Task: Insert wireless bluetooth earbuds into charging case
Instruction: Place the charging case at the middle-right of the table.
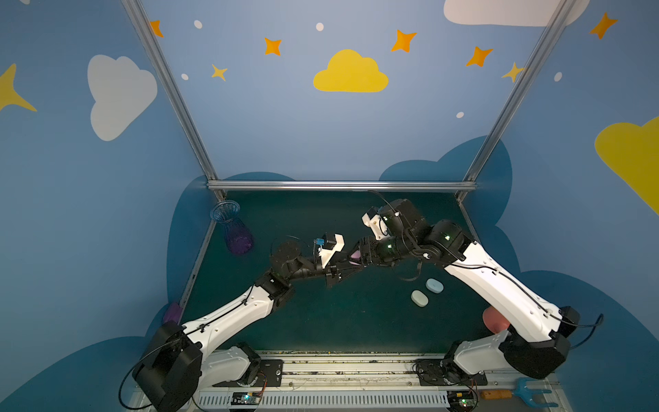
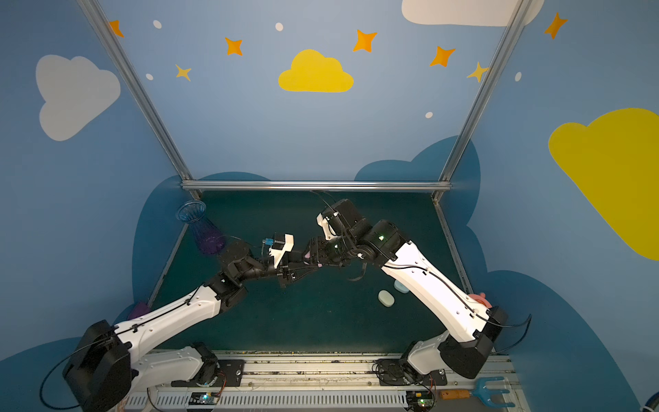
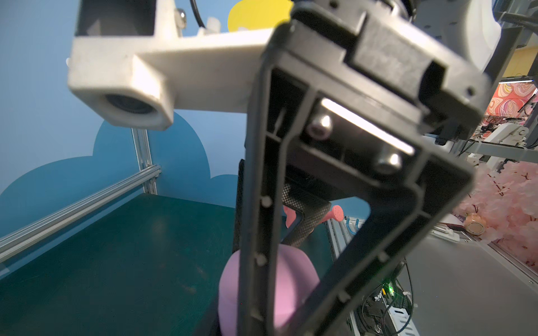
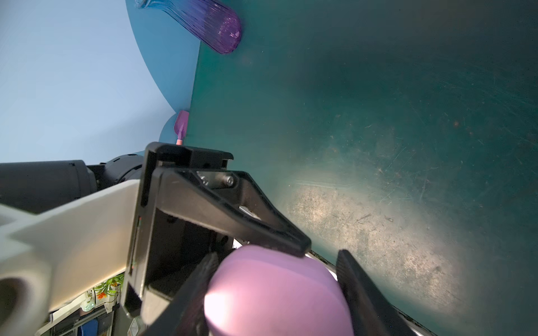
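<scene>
Left gripper point(image 1: 351, 263) is right beside the pink case point(image 4: 276, 293), not clearly holding it. One of its black fingers point(image 4: 291, 241) lies on top of the case, and the other finger is hidden. Right gripper point(image 4: 276, 260) faces it with its jaws about half open, one finger on each side of the same case and right up against it, but I cannot tell if it is squeezing. That case is smooth and round like a pebble, pinkish purple, and it is up in the air over the middle of the table point(image 1: 338, 321), between the two arms. In both top views only a little pink shows, since the grippers cover the rest. In the left wrist view a big black finger of the right gripper blocks most of the case. By the far left corner of the dark green table is a glass vase point(image 1: 233, 230), blue at the mouth and purple at the bottom. A pink watering can point(image 1: 494, 319) peeks out behind the right arm. A blue toy rake point(image 1: 533, 392) lies past the front edge, and a purple spatula point(image 4: 182, 123) is at the left edge. A pale blue case point(image 1: 434, 285) and a pale green case point(image 1: 419, 298) lie side by side on the table near the right arm, lids shut.
</scene>
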Robot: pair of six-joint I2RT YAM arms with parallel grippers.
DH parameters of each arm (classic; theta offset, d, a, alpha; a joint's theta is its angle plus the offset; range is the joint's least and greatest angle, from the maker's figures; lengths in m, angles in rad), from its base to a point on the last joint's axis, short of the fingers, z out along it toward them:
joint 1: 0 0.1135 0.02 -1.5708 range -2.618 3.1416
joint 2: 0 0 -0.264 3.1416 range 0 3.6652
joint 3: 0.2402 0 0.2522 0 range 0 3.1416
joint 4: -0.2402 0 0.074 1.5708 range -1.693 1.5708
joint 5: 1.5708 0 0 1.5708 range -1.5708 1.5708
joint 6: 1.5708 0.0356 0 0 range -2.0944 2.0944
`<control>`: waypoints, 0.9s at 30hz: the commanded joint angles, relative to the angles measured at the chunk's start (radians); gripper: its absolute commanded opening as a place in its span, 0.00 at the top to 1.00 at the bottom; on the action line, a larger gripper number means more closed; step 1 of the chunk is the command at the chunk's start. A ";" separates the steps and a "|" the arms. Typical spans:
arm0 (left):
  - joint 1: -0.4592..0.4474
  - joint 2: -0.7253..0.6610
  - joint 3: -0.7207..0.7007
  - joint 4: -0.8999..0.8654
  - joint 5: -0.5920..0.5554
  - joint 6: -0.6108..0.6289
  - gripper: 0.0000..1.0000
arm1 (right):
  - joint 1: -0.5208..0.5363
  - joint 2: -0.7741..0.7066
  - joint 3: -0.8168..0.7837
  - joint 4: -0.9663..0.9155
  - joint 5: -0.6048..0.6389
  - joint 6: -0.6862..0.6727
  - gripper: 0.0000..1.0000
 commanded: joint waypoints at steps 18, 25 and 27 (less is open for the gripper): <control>-0.002 -0.084 -0.073 -0.251 -0.289 -0.088 0.00 | -0.168 -0.115 -0.240 0.049 0.105 -0.100 0.52; 0.001 -0.182 -0.140 -0.404 -0.448 -0.120 0.00 | -0.311 -0.064 -0.456 0.236 0.135 -0.202 0.51; 0.001 -0.198 -0.169 -0.385 -0.457 -0.133 0.00 | -0.351 -0.016 -0.480 0.262 0.161 -0.220 0.51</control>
